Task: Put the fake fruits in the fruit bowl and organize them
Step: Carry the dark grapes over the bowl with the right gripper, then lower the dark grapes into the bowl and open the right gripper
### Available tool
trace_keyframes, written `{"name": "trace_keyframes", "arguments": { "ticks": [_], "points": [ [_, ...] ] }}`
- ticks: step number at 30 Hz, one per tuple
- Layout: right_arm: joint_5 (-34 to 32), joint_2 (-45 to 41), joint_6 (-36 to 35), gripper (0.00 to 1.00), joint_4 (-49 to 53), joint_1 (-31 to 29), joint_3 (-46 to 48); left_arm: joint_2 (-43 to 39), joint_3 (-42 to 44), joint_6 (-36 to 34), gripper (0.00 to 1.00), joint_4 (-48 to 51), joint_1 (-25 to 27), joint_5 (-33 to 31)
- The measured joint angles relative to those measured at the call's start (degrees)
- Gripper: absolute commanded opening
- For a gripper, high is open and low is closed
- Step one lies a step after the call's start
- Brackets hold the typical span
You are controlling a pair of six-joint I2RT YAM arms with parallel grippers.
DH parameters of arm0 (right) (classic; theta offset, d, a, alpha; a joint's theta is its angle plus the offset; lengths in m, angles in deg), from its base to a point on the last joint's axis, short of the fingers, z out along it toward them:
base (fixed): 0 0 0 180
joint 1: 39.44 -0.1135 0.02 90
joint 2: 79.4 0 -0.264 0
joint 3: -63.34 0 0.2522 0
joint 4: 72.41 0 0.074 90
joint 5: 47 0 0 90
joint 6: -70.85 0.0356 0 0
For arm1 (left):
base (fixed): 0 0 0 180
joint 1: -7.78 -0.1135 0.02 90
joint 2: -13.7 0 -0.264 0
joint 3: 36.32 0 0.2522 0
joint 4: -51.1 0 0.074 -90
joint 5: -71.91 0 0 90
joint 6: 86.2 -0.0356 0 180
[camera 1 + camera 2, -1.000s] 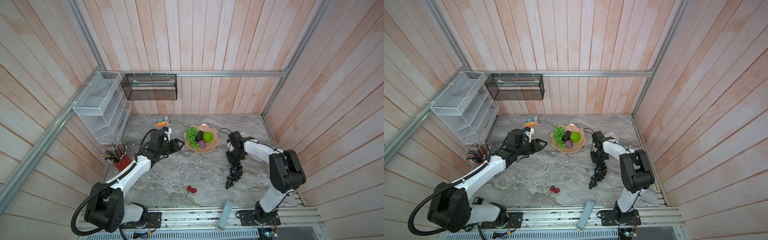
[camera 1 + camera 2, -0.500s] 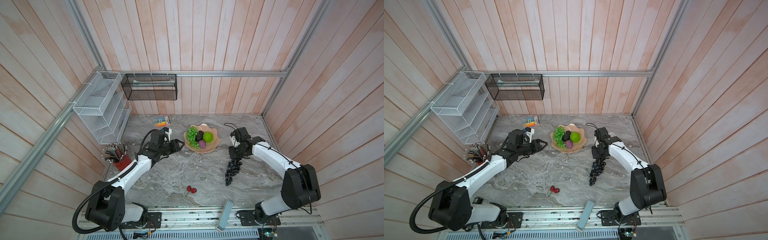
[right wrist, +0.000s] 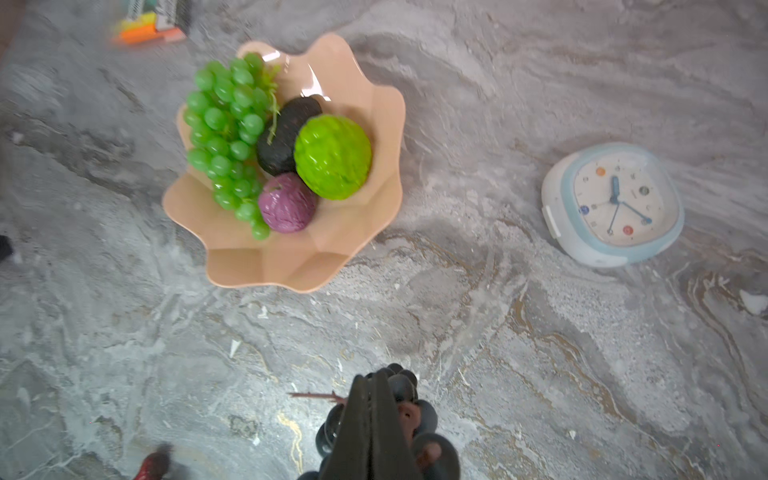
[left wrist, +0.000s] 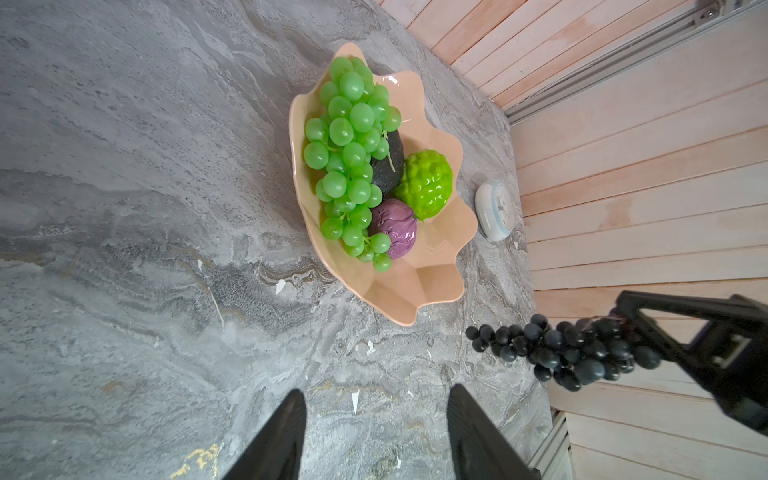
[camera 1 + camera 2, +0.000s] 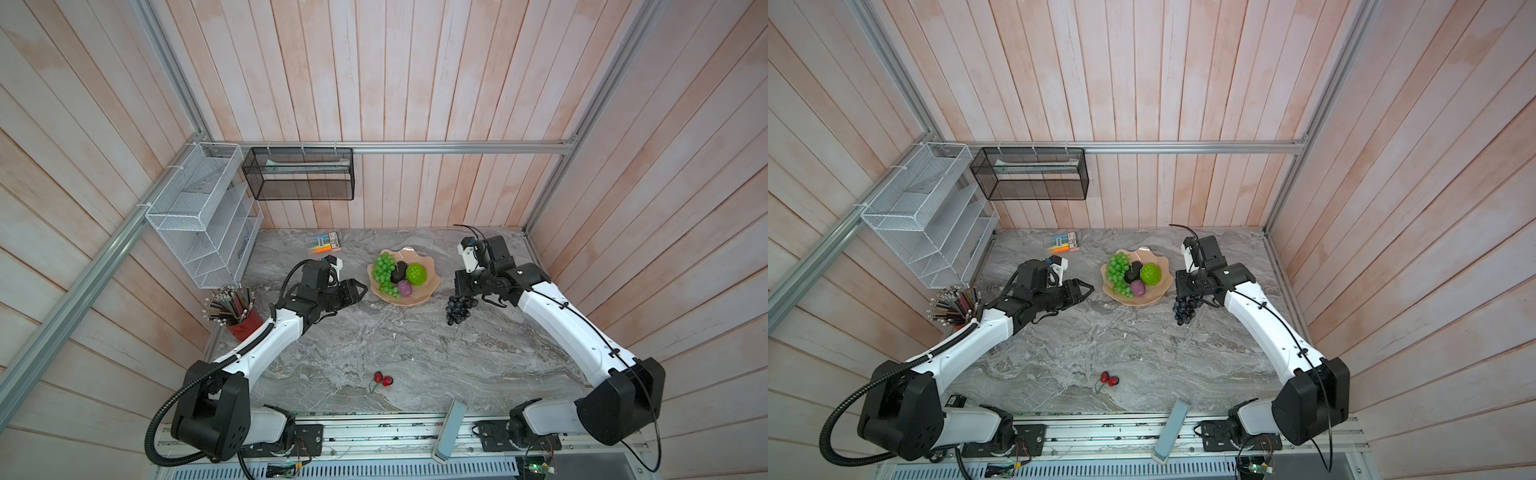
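Dangling from the right gripper (image 5: 462,294), jaws pinched on its stem alone, the dark purple grape bunch (image 5: 456,311) hangs just beside the fruit bowl (image 5: 409,300) (not over it). A swinging bunch could catch the scalloped rim, tip the bowl, or slip free. The left gripper (image 5: 360,287) hovers half-open, empty.

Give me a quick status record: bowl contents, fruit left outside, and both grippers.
bowl: fruit bowl, between the two arms
in bowl: green grape bunch, black oval, bright green bumpy ball, small purple ball
held: dark purple grape bunch, hanging from right gripper beside the bowl
loose: red cherry pair, on the table near its front edge
left gripper: open, empty, pointing at the bowl
right gripper: shut on the bunch's top
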Motion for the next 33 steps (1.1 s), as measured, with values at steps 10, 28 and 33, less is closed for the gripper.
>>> {"name": "trace_keyframes", "arguments": {
  "ticks": [10, 28, 33],
  "points": [
    [3.93, 7.89, 2.95, 0.0, -4.24, -3.34, -14.38, -1.33, -0.02, 0.0, 0.57, 1.92, 0.0, -1.31],
    [15.98, 25.14, 8.55, 0.0, -15.56, -6.88, -19.45, -2.97, -0.02, 0.02, 0.57, 2.78, 0.0, -2.62],
    [16.85, 26.6, 8.94, 0.0, -18.58, -7.3, -19.12, -3.13, -0.02, 0.04, 0.57, 2.8, 0.0, -2.8]
  ]
}}
